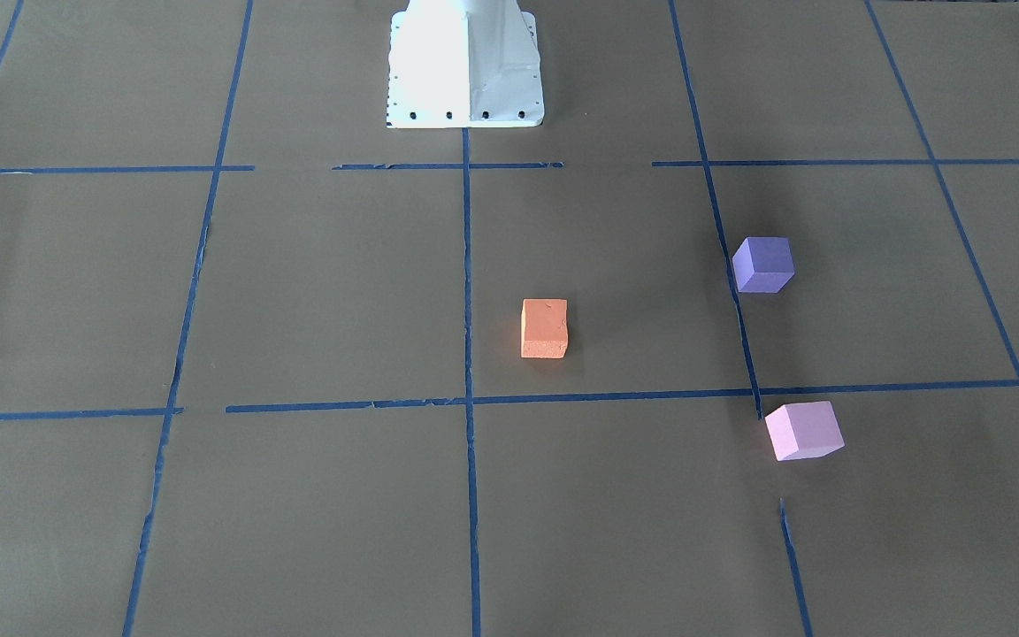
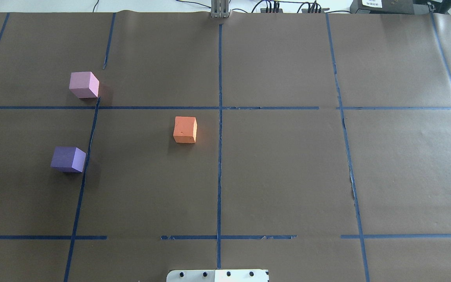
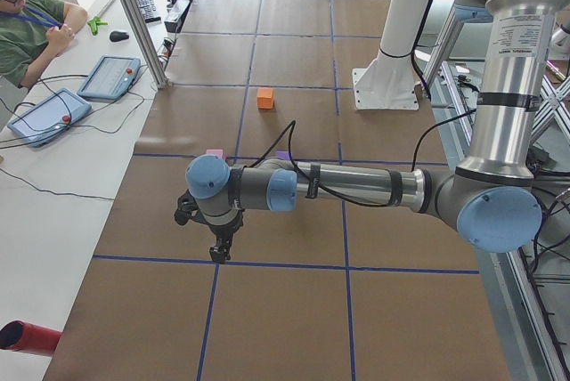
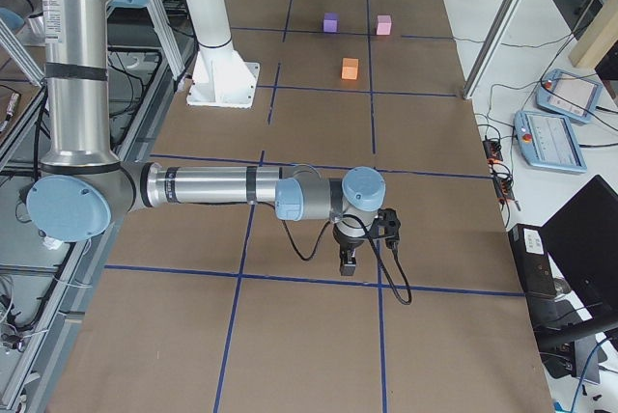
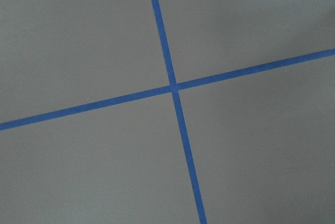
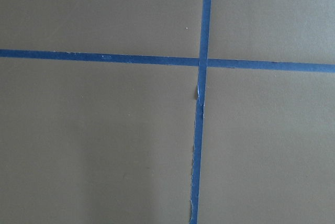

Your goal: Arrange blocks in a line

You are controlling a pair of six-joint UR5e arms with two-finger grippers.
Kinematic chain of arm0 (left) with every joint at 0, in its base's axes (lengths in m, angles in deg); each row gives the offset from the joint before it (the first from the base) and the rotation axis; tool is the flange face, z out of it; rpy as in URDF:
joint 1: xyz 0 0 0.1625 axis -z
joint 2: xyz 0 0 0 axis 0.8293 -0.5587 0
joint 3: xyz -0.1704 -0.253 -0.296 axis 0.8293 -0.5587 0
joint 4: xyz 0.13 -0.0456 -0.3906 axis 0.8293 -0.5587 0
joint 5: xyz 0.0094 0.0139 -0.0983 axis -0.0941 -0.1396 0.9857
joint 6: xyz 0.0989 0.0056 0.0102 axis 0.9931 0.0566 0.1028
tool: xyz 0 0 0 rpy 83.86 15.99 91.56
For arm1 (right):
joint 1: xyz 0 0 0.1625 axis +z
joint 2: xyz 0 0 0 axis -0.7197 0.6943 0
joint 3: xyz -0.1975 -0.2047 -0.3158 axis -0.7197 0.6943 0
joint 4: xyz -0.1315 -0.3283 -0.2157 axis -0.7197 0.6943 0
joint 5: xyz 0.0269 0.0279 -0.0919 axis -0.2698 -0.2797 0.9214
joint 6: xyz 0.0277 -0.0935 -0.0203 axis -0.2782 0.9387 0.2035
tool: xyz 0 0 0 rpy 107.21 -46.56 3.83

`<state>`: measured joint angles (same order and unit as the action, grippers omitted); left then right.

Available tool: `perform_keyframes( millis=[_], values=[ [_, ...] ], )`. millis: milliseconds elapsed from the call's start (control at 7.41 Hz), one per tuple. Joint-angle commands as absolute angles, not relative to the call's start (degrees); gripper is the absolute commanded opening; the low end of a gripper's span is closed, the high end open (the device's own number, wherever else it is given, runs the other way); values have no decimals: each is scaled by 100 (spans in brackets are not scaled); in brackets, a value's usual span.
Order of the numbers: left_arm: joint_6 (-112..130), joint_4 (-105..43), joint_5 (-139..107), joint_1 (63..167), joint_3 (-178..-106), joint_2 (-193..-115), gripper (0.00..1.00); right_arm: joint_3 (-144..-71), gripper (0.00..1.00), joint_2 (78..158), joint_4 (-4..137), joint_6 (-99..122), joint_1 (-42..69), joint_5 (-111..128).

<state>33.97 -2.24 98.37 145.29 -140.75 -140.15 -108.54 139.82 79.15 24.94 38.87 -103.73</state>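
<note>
So: orange block (image 2: 185, 129) sits mid-surface (image 2: 288, 176), just on the robot's-left side of the centre tape line (image 2: 219, 176). Purple block (image 2: 68, 159) and pink block (image 2: 84, 85) are further left by the next tape line (image 2: 80, 196), pink farther out. All three are apart, with no row formed. Left arm (image 3: 356, 187) and right arm (image 4: 212, 184) hang over opposite ends. Left jaws and right jaws point down; can't tell how wide they stand.

- Central block (image 2: 185, 129) sits on the bench (image 2: 288, 176), just left of the centre tape line (image 2: 220, 164).
- Far block (image 2: 84, 85) lies further left, just beyond the cross tape line (image 2: 151, 107), away from the robot base (image 2: 217, 275).
- Near block (image 2: 68, 159) lies leftmost, on the robot's side of that line, well apart from both others.
</note>
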Motion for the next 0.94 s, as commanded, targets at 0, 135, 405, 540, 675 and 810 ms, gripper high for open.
perform_keyframes(
  millis=[0,135,405,540,675,810],
  values=[
    [2010,-231,9817,14350,-14515,-14641,100,-10849,100,13975,7915,2494,3887,-10369],
    [1426,-222,9816,13826,-14954,-14809,100,-10858,100,13984,7915,2494,3887,-10369],
    [389,-231,9799,12902,-15177,-15510,100,-10858,100,13975,7915,2494,3887,-10378],
    [-34,-231,9625,12411,-15291,-15775,100,-10849,100,13984,7915,2494,3887,-10369],
    [-473,-239,9101,12023,-15431,-15969,100,-10849,100,13984,7915,2494,3879,-10369],
    [-895,-239,8939,11349,-15380,-16267,100,-10858,100,13984,7915,2494,3887,-10369]
  ],
)
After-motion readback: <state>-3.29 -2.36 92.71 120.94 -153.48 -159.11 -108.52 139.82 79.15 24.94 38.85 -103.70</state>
